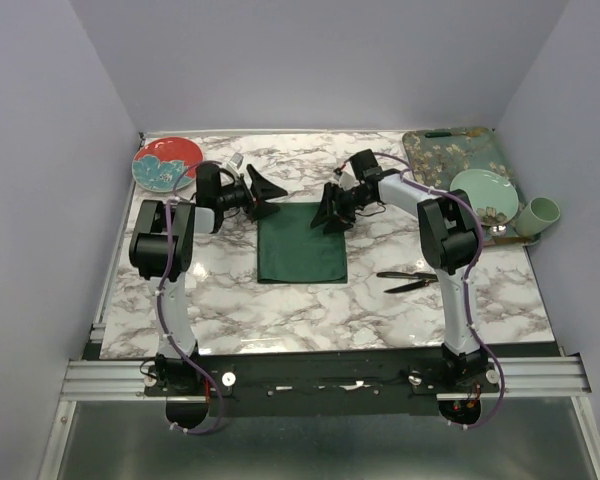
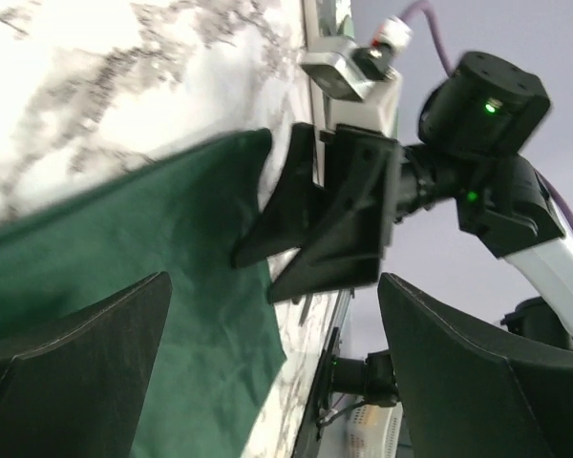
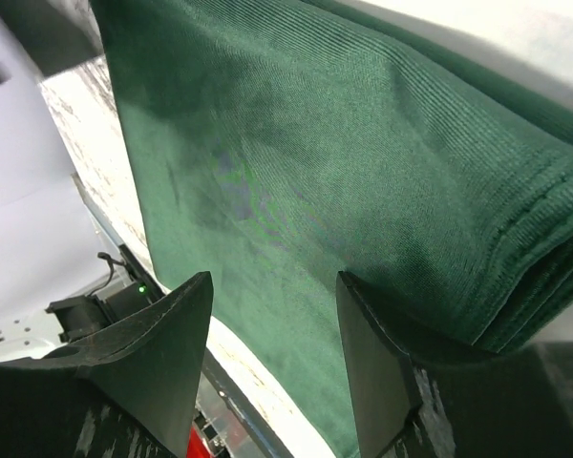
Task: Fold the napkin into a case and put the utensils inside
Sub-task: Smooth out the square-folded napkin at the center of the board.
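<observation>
Left fingers (image 2: 76, 363) wide apart beside napkin (image 1: 300, 250) | right fingers (image 3: 143, 353) apart, angled over napkin corner

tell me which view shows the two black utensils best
The top external view: both black utensils lie in full on the marble table, to the right of the green napkin and apart from it. Neither wrist view shows them; those show mainly the napkin up close.
</observation>
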Controlling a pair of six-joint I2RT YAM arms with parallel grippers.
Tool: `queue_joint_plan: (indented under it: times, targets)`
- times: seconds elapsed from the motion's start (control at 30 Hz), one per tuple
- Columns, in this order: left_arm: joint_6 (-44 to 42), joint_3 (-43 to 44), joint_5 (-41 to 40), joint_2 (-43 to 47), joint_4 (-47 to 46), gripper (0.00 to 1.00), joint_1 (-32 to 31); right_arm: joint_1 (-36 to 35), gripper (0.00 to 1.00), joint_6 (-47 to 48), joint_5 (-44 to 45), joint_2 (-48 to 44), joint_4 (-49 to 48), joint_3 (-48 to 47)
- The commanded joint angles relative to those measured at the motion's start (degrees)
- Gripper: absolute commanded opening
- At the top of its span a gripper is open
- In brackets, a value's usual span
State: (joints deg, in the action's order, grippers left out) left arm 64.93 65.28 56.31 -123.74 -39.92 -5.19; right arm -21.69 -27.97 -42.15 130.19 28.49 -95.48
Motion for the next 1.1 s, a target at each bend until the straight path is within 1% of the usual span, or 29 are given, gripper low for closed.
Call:
queue_joint_plan:
  times: [0.0,0.07,0.17,0.27,0.4,0.53,0.67,0.7,0.77,0.8,0.9,1.0,1.07]
  targets:
    - [-6.0,-6.8,2.0,10.9,7.4,0.99,0.1,0.1,0.64,2.1,5.9,3.2,4.2,-1.1]
    - [-5.7,-9.8,3.3,11.7,7.1,0.99,-0.7,0.1,0.64,2.1,5.8,3.3,4.6,-1.3]
    - [-6.0,-11.3,3.9,11.4,6.4,0.99,-1.9,0.1,0.64,2.2,5.7,3.4,4.9,-1.4]
    - [-6.0,-12.3,3.7,8.7,6.7,0.99,-2.0,0.1,0.64,2.0,5.7,3.4,5.0,-1.4]
    - [-9.5,-12.2,2.2,5.1,11.3,0.99,-0.9,0.1,0.64,2.0,6.3,3.4,5.7,-1.5]
    - [-12.4,-12.6,1.4,4.7,15.1,0.99,0.5,0.1,0.64,2.6,7.0,3.8,7.0,-2.3]
    - [-13.2,-14.7,4.1,9.2,14.8,0.99,0.6,0.1,0.65,3.4,7.3,4.0,7.9,-3.2]
    - [-13.1,-16.3,4.9,12.2,14.6,0.99,0.4,0.1,0.65,3.6,7.2,4.0,8.0,-3.3]
    - [-13.2,-18.2,6.8,15.4,14.4,0.99,-0.3,0.1,0.65,4.2,7.3,4.1,8.2,-3.4]
    - [-13.1,-20.5,7.1,18.4,14.5,0.99,-0.7,0.1,0.65,4.3,7.3,4.0,8.3,-3.7]
    - [-13.7,-24.7,8.0,22.6,16.4,0.99,-2.5,0.0,0.65,4.5,7.4,4.1,8.5,-3.7]
    - [-14.7,-26.9,7.8,23.7,17.8,0.99,-4.6,0.1,0.65,4.4,7.6,4.1,8.6,-3.7]
    - [-18.2,-26.0,7.2,22.9,22.3,0.99,-5.3,0.1,0.65,4.3,7.6,4.1,8.6,-3.8]
